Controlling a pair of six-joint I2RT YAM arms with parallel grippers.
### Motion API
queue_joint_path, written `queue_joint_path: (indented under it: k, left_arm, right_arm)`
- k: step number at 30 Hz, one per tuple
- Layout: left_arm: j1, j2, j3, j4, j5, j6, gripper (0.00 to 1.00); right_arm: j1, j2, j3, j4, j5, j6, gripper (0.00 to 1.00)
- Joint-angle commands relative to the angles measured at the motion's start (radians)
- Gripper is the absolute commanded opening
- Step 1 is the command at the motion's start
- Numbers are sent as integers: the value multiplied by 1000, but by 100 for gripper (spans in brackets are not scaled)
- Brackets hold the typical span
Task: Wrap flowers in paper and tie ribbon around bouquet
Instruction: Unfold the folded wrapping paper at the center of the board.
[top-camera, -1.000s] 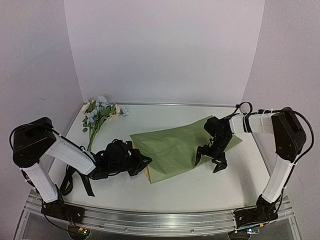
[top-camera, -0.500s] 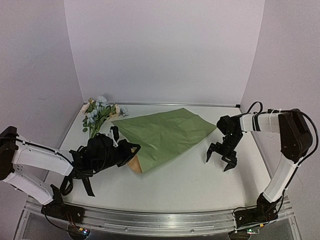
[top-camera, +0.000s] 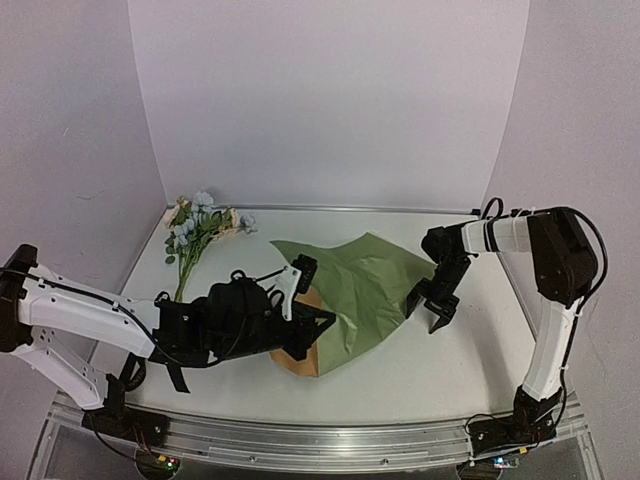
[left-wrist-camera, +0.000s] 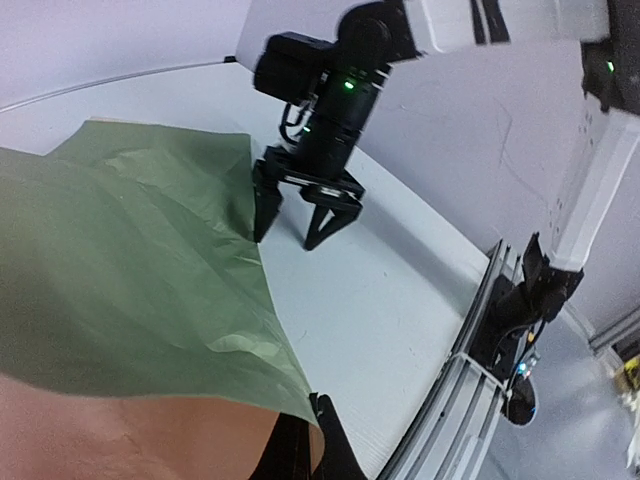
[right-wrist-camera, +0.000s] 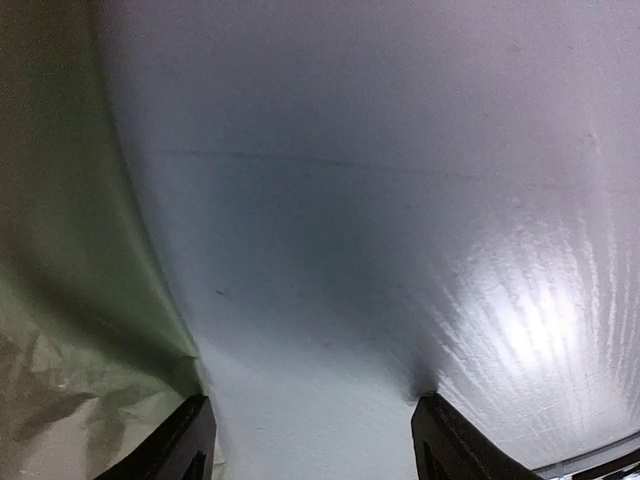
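The paper lies mid-table, olive face up, with its near-left part lifted and turned over so the tan underside shows. My left gripper is shut on the paper's corner. The fingertips pinch that corner at the bottom of the left wrist view. At the paper's right edge my right gripper points down at the table, open. Its left finger touches the paper's edge, and only bare table lies between its fingers. The flowers lie at the back left, apart from the paper. A flat black strip that looks like the ribbon lies under the left arm.
White walls close in the table on three sides. An aluminium rail runs along the near edge, with both arm bases on it. The right arm reaches across the far side of the left wrist view.
My left gripper has carried the paper's corner rightward and folded it over, exposing the tan face. The right gripper has moved left to the paper's edge, and its jaws have narrowed somewhat.
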Motion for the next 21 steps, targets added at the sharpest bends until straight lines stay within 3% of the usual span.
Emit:
queue_joint_path:
  k: [1, 6, 12, 17, 21]
  left_arm:
    - [-80, 94, 150, -101, -76, 247, 0]
    - [-145, 220, 296, -213, -83, 403, 0]
    - [-158, 354, 399, -380, 57, 505, 0]
    - [-161, 452, 485, -512, 133, 538, 0]
    - [-162, 486, 491, -514, 150, 542, 0]
  right_arm:
    - [-1, 79, 20, 150, -19, 97, 67]
    - [15, 134, 53, 256, -42, 194, 66]
    - [34, 179, 124, 316, -68, 259, 70]
    - [34, 186, 178, 344, -112, 282, 75]
    - [24, 94, 148, 296, -108, 234, 84]
